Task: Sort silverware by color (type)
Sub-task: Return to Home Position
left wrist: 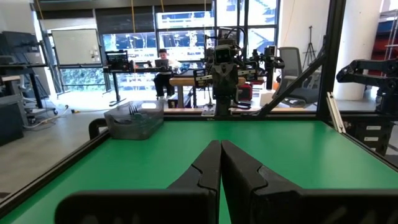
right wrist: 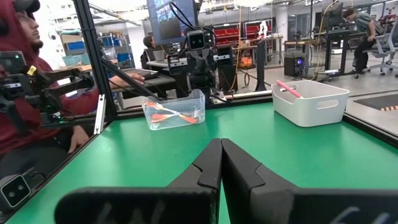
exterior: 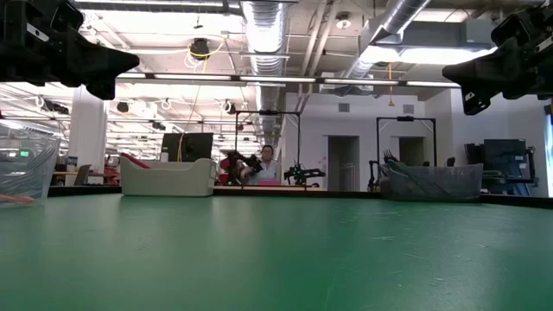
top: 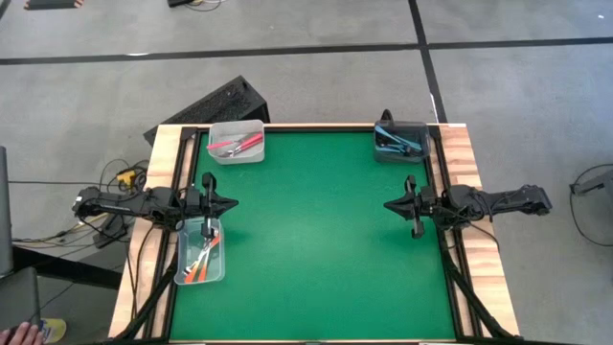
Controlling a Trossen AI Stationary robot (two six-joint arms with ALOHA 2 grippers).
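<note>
High view: the table (top: 316,249) carries three bins, one per colour, all set at its rim, which leaves the middle free for the arms. The white bin (top: 237,126) at the far-left corner holds the red forks (top: 241,145), two or three. The dark bin (top: 402,125) at the far-right corner holds the blue forks (top: 396,144), too tangled to count. The clear bin (top: 182,276) on the left edge holds the orange forks (top: 198,266), about three. No utensil lies loose on the green, so I judge the sort finished. The left gripper (top: 226,203) sits over the middle of the left edge and the right gripper (top: 391,204) over the middle of the right edge. They point at each other, a parked pose.

Low view: both grippers hang high, well apart from the tabletop and bins.

Left wrist view: the two fingers are pressed together with nothing between them.

Right wrist view: its fingers are likewise closed and empty. One red handle leans over the white bin's rim. A person (right wrist: 37,112) in red sits beside the table.
</note>
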